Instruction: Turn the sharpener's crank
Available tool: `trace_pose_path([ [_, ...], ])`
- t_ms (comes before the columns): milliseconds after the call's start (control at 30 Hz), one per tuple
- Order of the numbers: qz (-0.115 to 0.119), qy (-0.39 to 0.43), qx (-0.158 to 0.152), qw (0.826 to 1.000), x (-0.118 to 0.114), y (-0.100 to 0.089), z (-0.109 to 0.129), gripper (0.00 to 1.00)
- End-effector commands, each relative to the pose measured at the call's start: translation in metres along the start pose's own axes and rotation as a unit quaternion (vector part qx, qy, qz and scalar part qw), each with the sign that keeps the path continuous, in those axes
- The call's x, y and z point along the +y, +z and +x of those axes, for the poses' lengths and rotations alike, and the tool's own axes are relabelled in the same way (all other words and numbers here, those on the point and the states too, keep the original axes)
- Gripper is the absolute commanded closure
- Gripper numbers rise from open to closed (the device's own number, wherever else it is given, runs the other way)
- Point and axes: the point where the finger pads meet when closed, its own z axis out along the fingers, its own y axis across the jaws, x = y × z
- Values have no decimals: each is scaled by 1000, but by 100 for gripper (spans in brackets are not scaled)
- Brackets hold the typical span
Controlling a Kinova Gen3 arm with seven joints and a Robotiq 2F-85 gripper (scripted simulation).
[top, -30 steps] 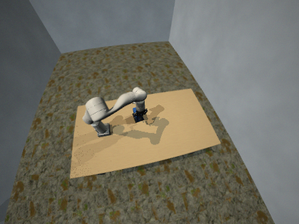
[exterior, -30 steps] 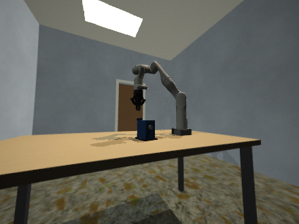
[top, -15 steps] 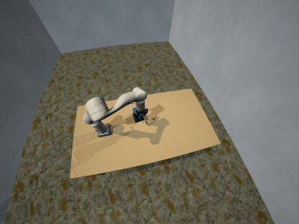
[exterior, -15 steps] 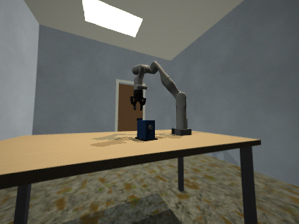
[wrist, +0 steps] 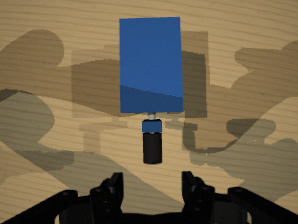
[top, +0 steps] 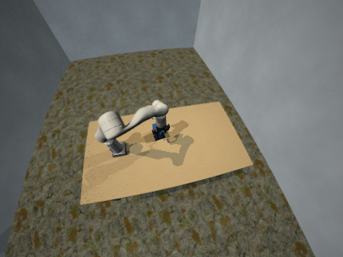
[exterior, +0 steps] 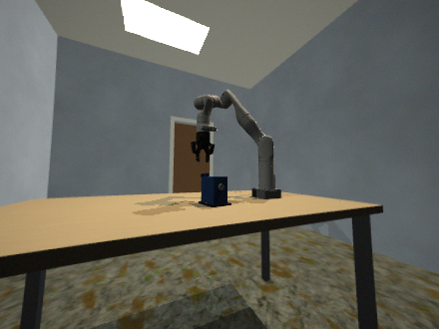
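1. Overhead, the gripper (wrist: 152,186) hangs partly spread, its fingers grasping nothing.
2. Below it, well apart, the black knob (wrist: 152,147) sits at the top of its circle.
3. Beyond, the blue sharpener (wrist: 150,65) stands on the wooden table (exterior: 90,219), near the arm's base (exterior: 272,193).

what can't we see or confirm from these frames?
- Top view: the sharpener is mostly covered by the wrist and gripper; its knob is too small to pick out.
- Exterior view: the knob is a tiny dark nub behind the body, and the crank arm is hidden.
- Wrist view: the knob is plain, but the jaws are cut off by the bottom edge and the base screws don't show.
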Motion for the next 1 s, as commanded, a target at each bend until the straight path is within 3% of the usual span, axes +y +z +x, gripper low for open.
trace_pose_path([
  [0, -1, 0, 0, 1000, 0, -1, 0, 47],
  [967, -1, 0, 0, 1000, 0, 18, 0, 47],
])
